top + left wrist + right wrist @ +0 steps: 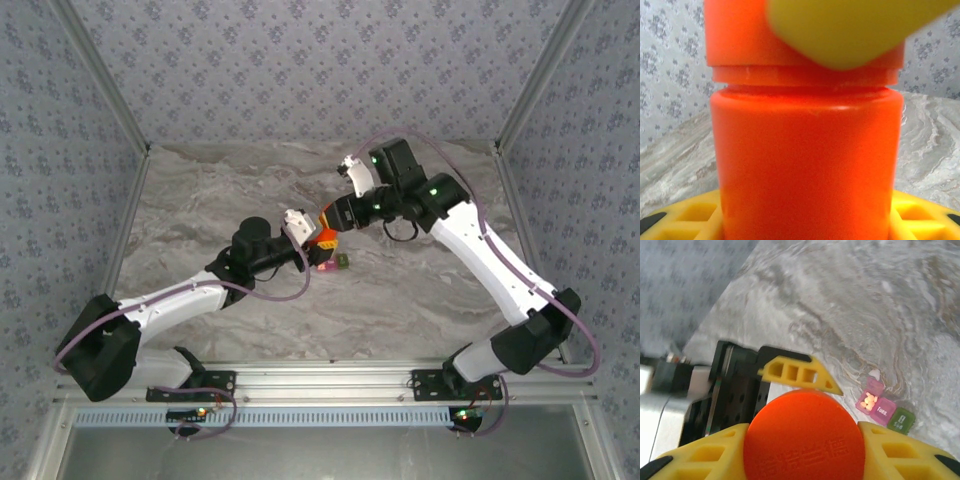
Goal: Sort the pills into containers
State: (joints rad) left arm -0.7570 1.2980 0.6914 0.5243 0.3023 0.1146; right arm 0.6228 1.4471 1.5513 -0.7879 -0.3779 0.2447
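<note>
An orange bottle (807, 165) is held upright above the table, with my left gripper (807, 222) shut on its body; the yellow fingers (685, 215) sit at both sides. My right gripper (804, 450) is shut on the bottle's orange cap (805, 440) from above. In the top view both grippers, left (312, 240) and right (333, 217), meet at the bottle (323, 236). The containers (883, 409), joined pink and olive-green boxes, lie on the table below. The pink one's lid is open, with pale orange pills (869, 400) inside. The green compartment (901, 420) is closed.
The marble table (420, 290) is walled by patterned panels on three sides. A small white bit (874, 373) lies just beyond the pink box. The containers (334, 263) sit right under the bottle, near the left arm's wrist (255, 245).
</note>
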